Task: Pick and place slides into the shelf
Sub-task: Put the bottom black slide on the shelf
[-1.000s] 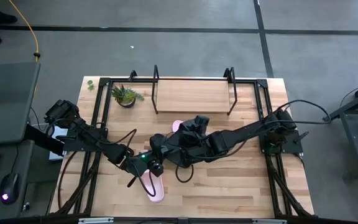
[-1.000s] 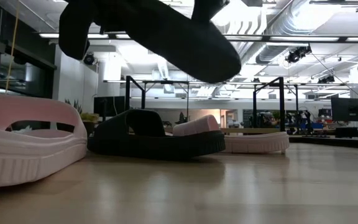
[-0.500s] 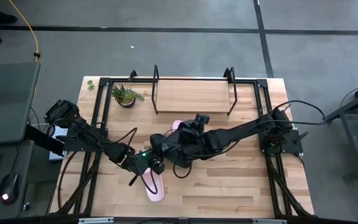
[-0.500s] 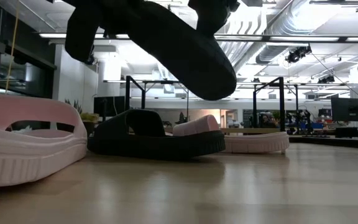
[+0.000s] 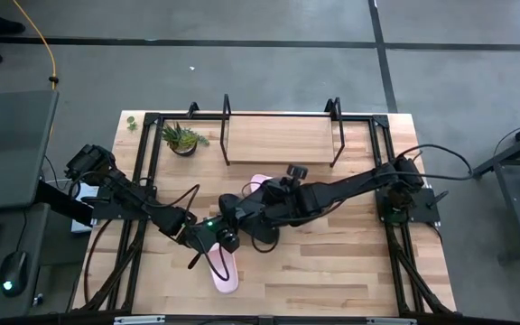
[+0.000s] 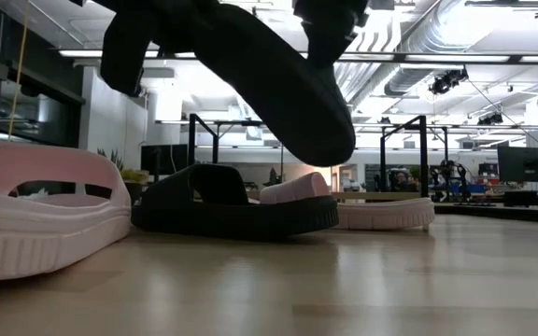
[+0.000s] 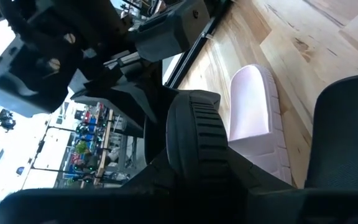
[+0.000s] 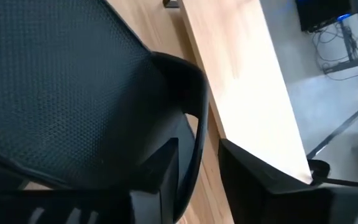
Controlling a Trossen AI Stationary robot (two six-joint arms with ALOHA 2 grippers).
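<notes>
**Inspector A:** Start at the fingers. State of the grip?

**Inspector B:** Found the right gripper (image 8: 197, 171) with its dark fingers (image 8: 157, 186) parted around the wide strap of a matte black open-toe slide sandal (image 8: 61, 81). Noted a finely dimpled surface and a smooth rolled rim on that strap.

**Inspector A:** Position of that sandal?

**Inspector B:** Carried in the air over the middle of the light wooden tabletop (image 5: 332, 262), tilted, with one end hanging lower than the other. Clear of the table surface. Well apart from the low rack of thin black rods with a pale wooden board (image 5: 278, 140), placed at the far edge.

**Inspector A:** And the other arm?

**Inspector B:** Located the left gripper (image 5: 217, 236) just beside the right one, near one end of a pale pink slide sandal with a ribbed sole edge (image 5: 225, 273). Cannot tell whether released or clamped: its wrist view is blocked by a black ribbed edge close to the lens.

**Inspector A:** Remaining sandals?

**Inspector B:** Counted a second matte black slide sandal (image 6: 236, 210) lying flat on the table, with a second pale pink slide sandal (image 6: 381, 213) just behind it.

**Inspector A:** Obstructions to record?

**Inspector B:**
- From above, both black sandals lost among the dark arms, and the second pink one half covered by the right arm.
- At table level, the near pink sandal cut off at the picture's edge.
- Also at table level, the right gripper cropped at the top.
- Contact between the left fingers and any sandal not confirmed.
</notes>
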